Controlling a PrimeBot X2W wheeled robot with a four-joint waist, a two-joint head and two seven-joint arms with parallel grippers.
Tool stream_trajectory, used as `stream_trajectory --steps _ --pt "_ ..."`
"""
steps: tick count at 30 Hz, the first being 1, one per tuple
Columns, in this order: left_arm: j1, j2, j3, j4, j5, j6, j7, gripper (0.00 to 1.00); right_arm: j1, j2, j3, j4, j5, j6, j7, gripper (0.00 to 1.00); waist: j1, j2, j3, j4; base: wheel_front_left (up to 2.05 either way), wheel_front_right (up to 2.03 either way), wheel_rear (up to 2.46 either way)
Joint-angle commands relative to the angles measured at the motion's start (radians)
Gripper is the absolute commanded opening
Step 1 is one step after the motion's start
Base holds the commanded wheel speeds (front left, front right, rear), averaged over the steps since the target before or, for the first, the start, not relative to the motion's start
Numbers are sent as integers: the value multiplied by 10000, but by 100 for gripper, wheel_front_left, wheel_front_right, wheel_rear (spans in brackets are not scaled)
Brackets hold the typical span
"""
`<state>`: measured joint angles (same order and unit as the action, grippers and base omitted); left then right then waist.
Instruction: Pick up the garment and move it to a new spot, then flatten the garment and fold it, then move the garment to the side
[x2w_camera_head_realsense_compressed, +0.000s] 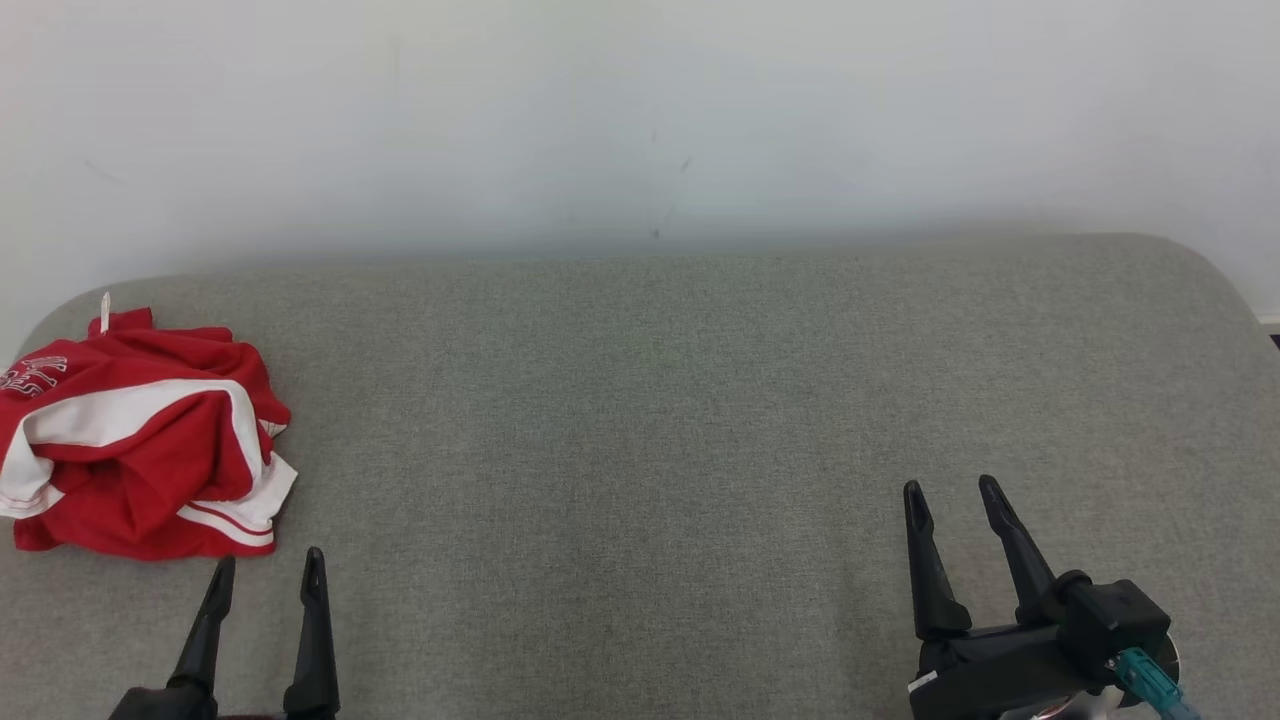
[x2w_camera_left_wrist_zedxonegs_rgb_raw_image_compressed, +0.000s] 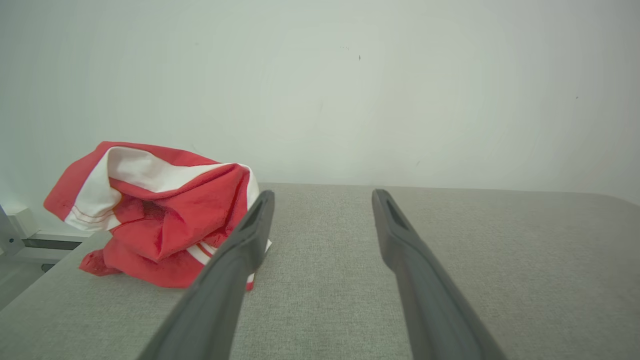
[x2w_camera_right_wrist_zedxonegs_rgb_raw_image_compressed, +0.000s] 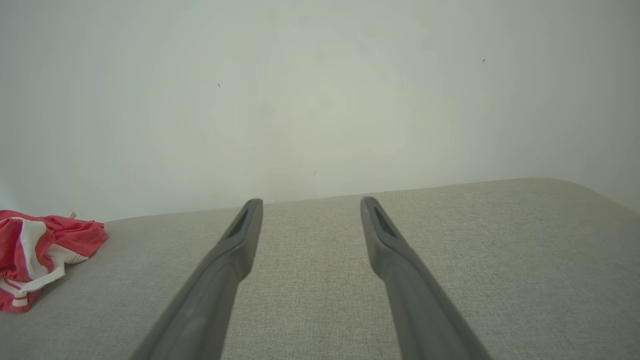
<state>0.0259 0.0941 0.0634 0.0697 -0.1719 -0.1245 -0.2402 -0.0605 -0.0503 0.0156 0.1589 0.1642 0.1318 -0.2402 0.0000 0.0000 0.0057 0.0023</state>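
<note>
The crumpled red-and-white cloth garment (x2w_camera_head_realsense_compressed: 140, 440) lay heaped far left, long axis unclear; left gripper (x2w_camera_head_realsense_compressed: 270, 562) and right gripper (x2w_camera_head_realsense_compressed: 950, 487) stood released, empty.

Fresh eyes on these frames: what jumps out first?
The crumpled red garment with white trim lies bunched at the far left of the grey fabric-covered surface and is the one splash of colour. The left gripper sits just in front of it, fingers spread and holding nothing. The right gripper is open at the lower right, far from the cloth.
</note>
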Motion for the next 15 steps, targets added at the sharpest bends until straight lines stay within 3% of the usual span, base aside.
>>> stream_trajectory --steps 1,15 --pt "176 -2 64 -41 211 -48 -99 100 84 2 -35 -5 -193 -19 -91 100 0 0 -14 3 0 0 0" --pt "286 -104 172 397 742 -63 -259 100 140 3 -177 205 -706 -21 -248 100 0 0 -82 -13 0 0 0"
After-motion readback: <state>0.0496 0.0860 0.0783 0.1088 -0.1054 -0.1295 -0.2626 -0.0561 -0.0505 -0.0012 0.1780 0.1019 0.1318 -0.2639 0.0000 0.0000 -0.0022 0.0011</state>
